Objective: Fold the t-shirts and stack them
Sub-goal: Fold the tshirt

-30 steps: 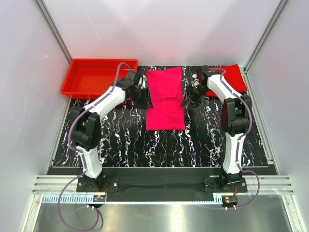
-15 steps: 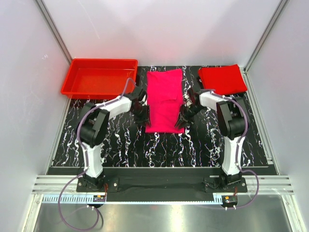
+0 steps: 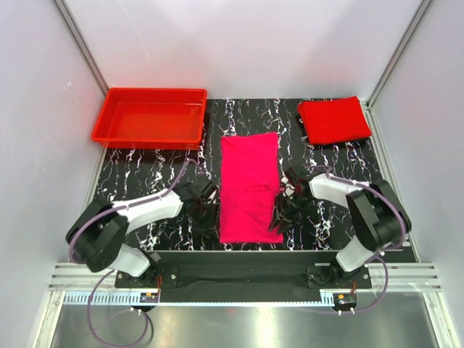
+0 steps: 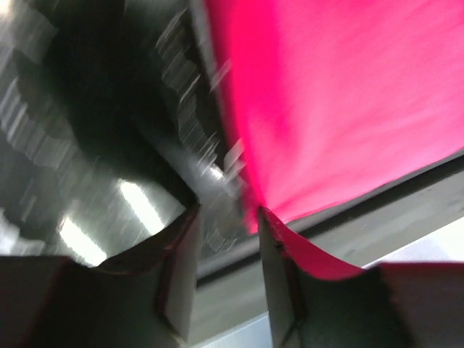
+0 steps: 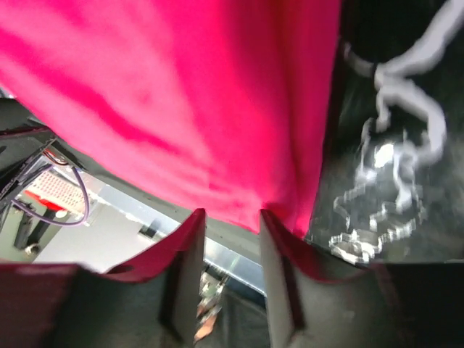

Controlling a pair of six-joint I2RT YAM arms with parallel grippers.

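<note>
Top view, pink t-shirt [image 3: 249, 185]: lies flat as a long folded strip in the middle of the black marbled table [image 3: 167, 174], with its near end close to the table's front edge.
Top view, red t-shirt [image 3: 333, 120]: folded into a rectangle at the far right corner, well apart from both arms.
Top view, red tray [image 3: 148, 92]: at the far left corner, apart from both shirts.
Top view, left gripper [image 3: 205, 212]: low over the table, just beside the pink t-shirt's left edge near its near corner. The jaw spacing is not readable here.
Top view, right gripper [image 3: 285, 212]: opposite, at the strip's right edge, touching or just beside the cloth.
Left wrist view, left gripper [image 4: 228, 214]: the fingers stand a narrow gap apart, with blurred table showing between them.
Left wrist view, pink t-shirt [image 4: 341, 94]: fills the upper right, and its corner comes down to the tip of the right-hand finger [image 4: 279, 283]. Pink shows over that finger, and I cannot tell whether it is cloth or reflection.
Right wrist view, right gripper [image 5: 230, 216]: the fingers are likewise parted narrowly.
Right wrist view, pink t-shirt [image 5: 181, 94]: spreads across most of the frame, its edge ending right at the fingertips. The marbled table [image 5: 391, 145] shows at the right.
</note>
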